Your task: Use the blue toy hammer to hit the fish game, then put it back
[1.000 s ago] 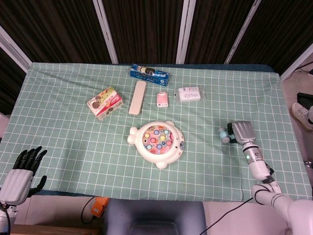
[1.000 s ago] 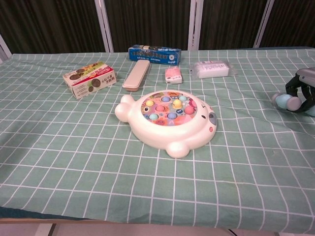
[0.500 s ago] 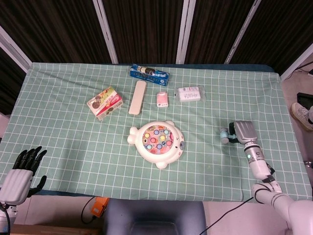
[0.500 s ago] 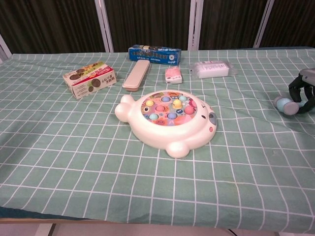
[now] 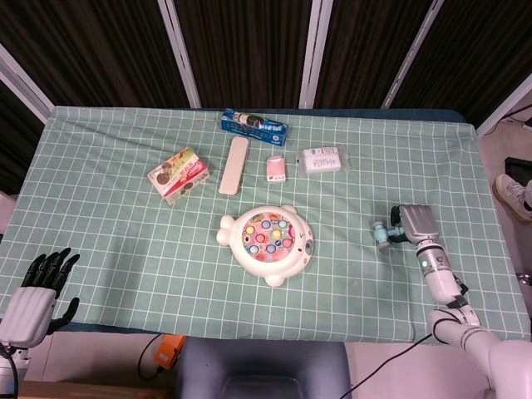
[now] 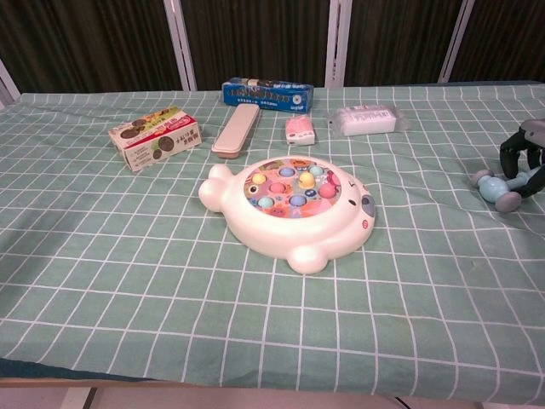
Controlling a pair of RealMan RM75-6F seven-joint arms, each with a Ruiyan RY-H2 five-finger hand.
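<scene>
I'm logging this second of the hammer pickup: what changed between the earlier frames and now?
The right hand shifted slightly to the right with the blue toy hammer, whose head turned and sank toward the cloth. Whether the fingers grip it is unclear. The left hand stayed at the table's near edge; the fish game and the boxes behind it did not move.

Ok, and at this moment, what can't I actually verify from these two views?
- Right hand grip on the blue toy hammer: head view, the hand's back covers the handle; chest view, the frame edge cuts the hand off.
- Left hand: at the table edge in head view, absent from chest view.
- Lettering on the snack box: too small to read.
</scene>
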